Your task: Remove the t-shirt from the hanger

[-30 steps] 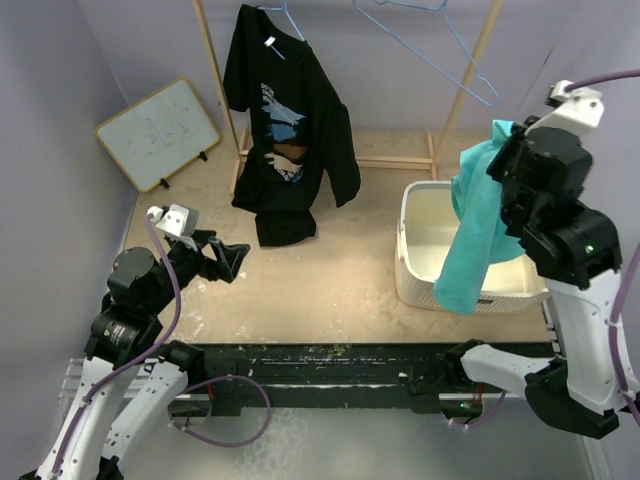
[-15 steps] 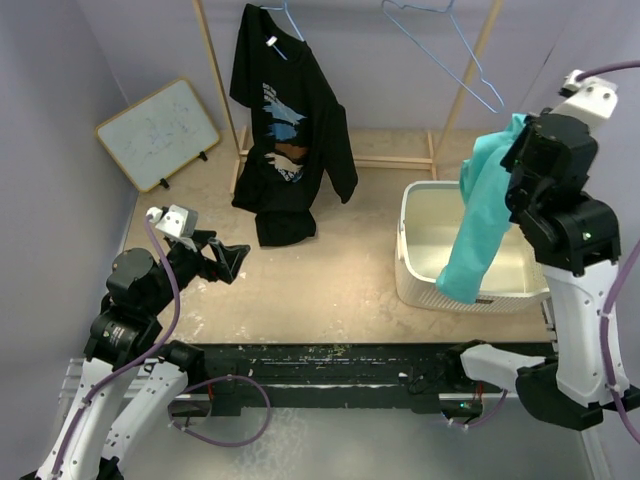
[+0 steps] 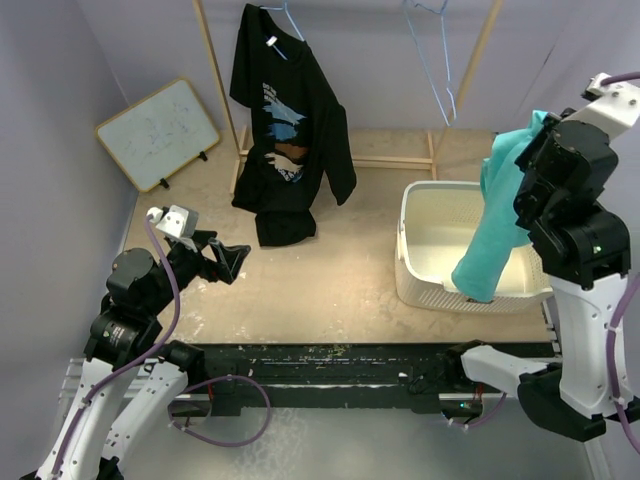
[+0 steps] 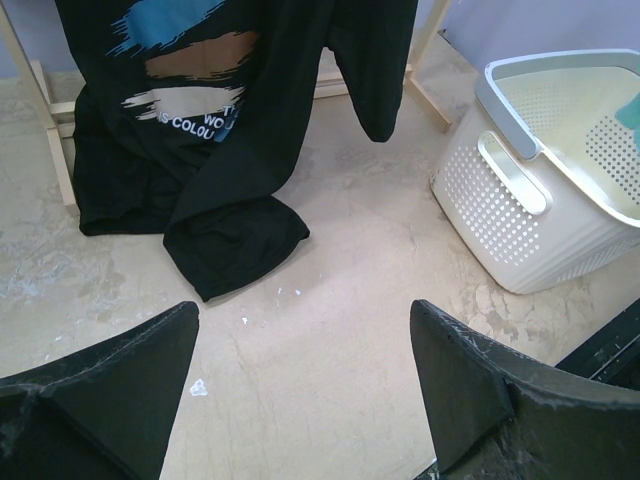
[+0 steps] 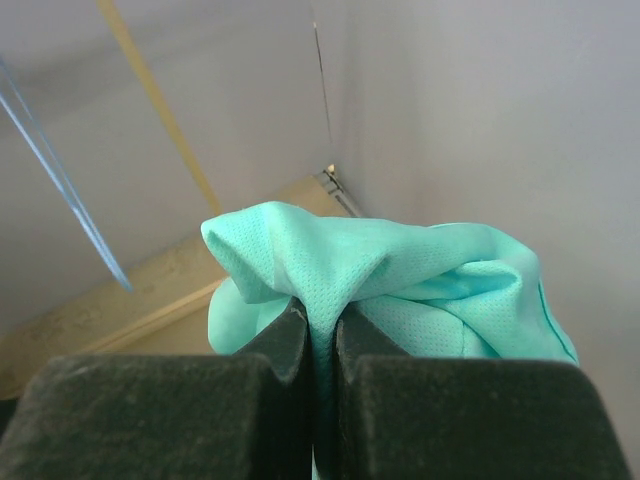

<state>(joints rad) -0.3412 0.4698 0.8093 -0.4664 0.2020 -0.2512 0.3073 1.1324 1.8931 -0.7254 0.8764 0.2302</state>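
The wooden rack stands well ahead of the left pincer, whose fingers are spread wide with nothing between them. A black t-shirt hangs on it, straight ahead of that pincer (hem pooled on the table). The white basket sits below the right pincer, which is clenched on a fold of the teal t-shirt. The cloth drapes down from it into the basket. The blue hanger hangs up and left of that pincer, apart from the shirt.
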